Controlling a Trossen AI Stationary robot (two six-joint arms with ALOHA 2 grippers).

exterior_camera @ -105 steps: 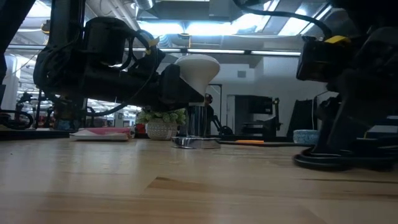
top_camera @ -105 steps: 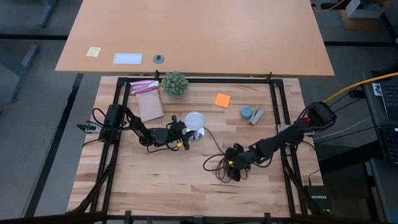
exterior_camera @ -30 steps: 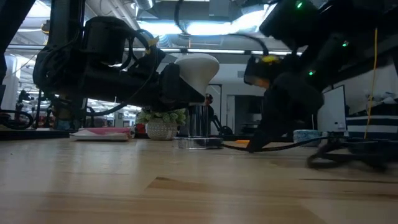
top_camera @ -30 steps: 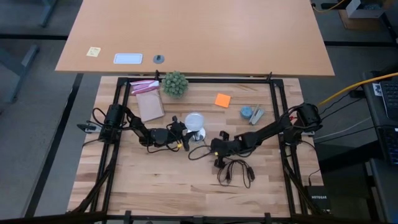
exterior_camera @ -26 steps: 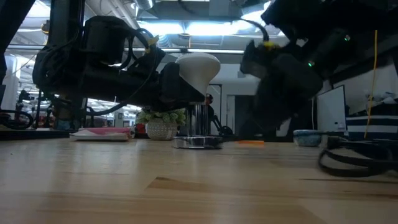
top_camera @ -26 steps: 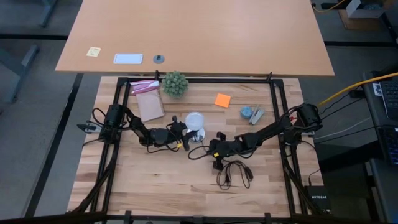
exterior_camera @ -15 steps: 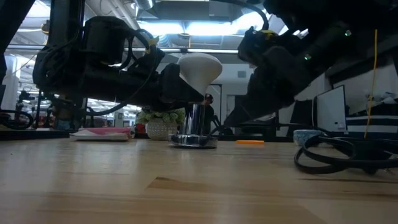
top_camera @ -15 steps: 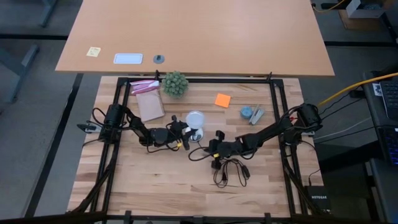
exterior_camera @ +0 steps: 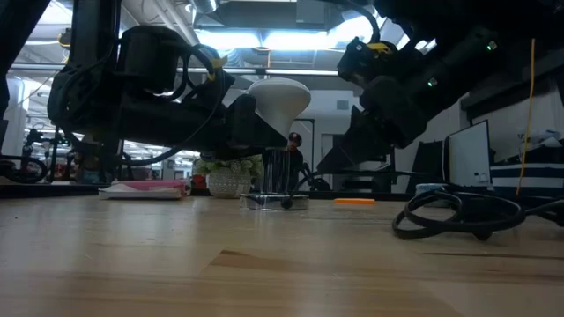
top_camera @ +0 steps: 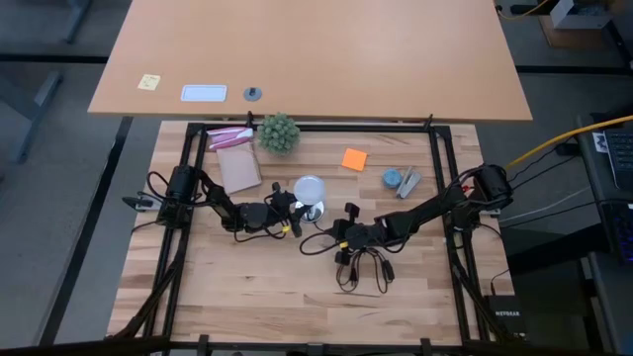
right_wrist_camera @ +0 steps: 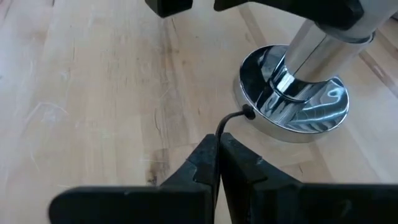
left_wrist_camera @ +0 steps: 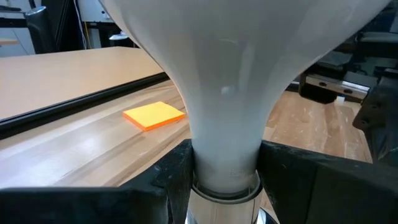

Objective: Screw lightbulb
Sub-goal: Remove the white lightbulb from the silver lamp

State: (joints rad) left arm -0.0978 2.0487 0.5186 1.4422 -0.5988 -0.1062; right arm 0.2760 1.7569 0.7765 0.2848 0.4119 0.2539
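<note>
The frosted white lightbulb [top_camera: 310,188] stands upright over the chrome socket [right_wrist_camera: 292,106] near the table's middle, its silvery end [left_wrist_camera: 224,190] at the top of the socket's post [exterior_camera: 278,172]. My left gripper [top_camera: 296,210] reaches in level from the table's left and is shut on the bulb. My right gripper [top_camera: 339,235] slants down just right of the socket's base [exterior_camera: 275,202], shut on the socket's thin black cord [right_wrist_camera: 231,118]. The rest of the cord lies in a loose coil [top_camera: 361,272] on the table. My left gripper pinches the bulb's narrow neck [left_wrist_camera: 224,155] between its two fingers [left_wrist_camera: 177,171], just above the metal end. The fingers come level from the table's left. The bulb stays upright, globe up, over the socket post. My right gripper pinches the black cord [right_wrist_camera: 219,132] between its shut fingers, a short way from where it enters the socket's base. The fingers slant down from the table's right. The short stretch to the base curves just above the wood.
A spiky green plant [top_camera: 278,132] and a pink-and-brown packet [top_camera: 235,163] lie at the far left. An orange sticky note [top_camera: 354,158] and a small blue item [top_camera: 394,179] lie far right of the socket. Bare wood stretches along the near side.
My right gripper has tipped and risen a little off the table beside the socket, and has shut on the cord. The loose coil behind it has stayed in about the same spot on the table.
</note>
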